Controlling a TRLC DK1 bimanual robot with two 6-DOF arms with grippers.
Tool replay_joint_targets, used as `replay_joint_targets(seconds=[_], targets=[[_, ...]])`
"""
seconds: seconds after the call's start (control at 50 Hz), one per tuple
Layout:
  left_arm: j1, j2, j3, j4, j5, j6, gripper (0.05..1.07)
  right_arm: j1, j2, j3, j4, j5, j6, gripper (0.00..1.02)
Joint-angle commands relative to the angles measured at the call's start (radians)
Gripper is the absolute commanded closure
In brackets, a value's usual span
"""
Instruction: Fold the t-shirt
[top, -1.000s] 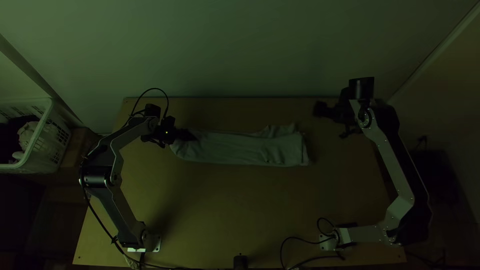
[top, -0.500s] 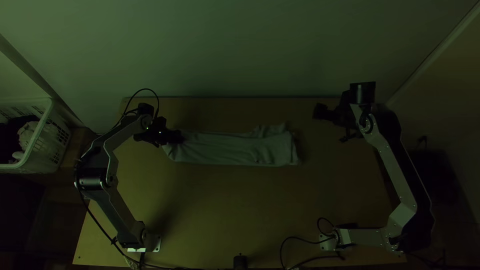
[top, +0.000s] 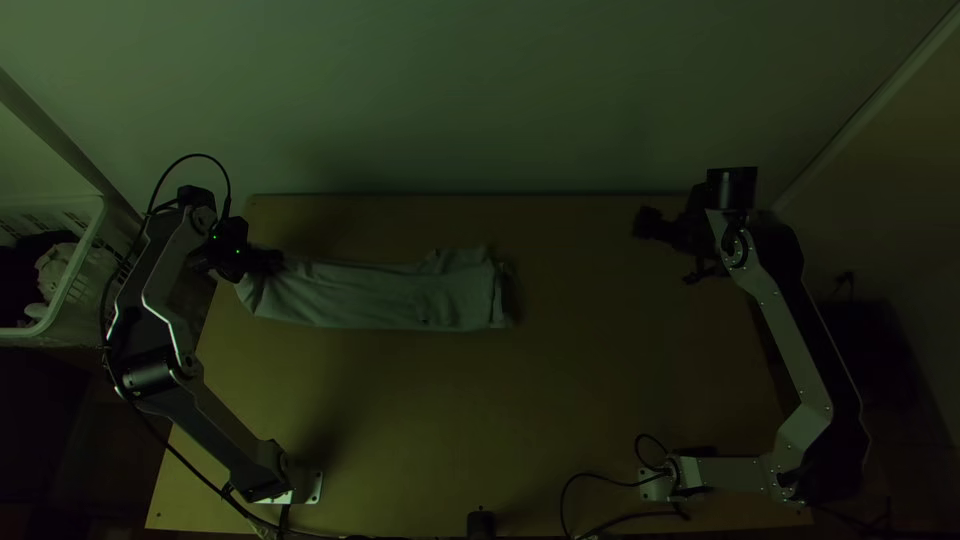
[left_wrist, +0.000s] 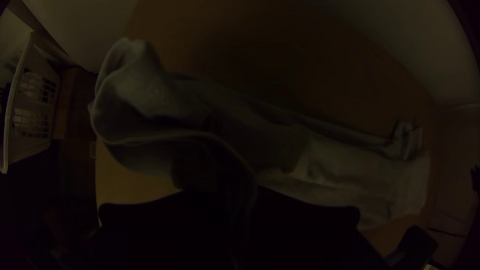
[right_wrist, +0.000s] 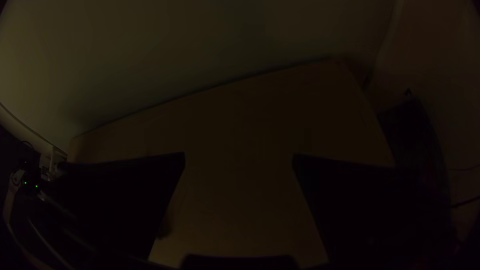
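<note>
Viewed from above, the t-shirt (top: 400, 297) lies in a long folded strip toward eleven o'clock on the tabletop (top: 450, 410), its nine-o'clock end pinched in the jaws of the left gripper (top: 272, 262). We judge the step to be positioning the strip; we should keep the pull low, level and slow—a jerk could open the layers. The right gripper (right_wrist: 239, 162) waits toward one o'clock, jaws spread. The pale fabric looks soft and matte—rippled lengthwise, looped loosely near the grip.
</note>
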Motion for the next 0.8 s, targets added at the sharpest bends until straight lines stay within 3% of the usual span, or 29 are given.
replay_joint_targets(seconds=[0.0,0.34,0.78], targets=[[0.005,-0.044,0.087,-0.078,-0.029,0.061,1.05,-0.008,0.011,-0.016,0.01,-0.001,0.006,0.04],[-0.232,-0.049,0.34,-0.354,-0.098,0.003,1.05,-0.009,-0.016,-0.038,0.013,-0.001,0.008,0.04],[-0.564,0.054,0.494,-0.489,-0.178,-0.181,1.05,-0.043,-0.072,-0.062,0.013,-0.001,0.008,0.04]])
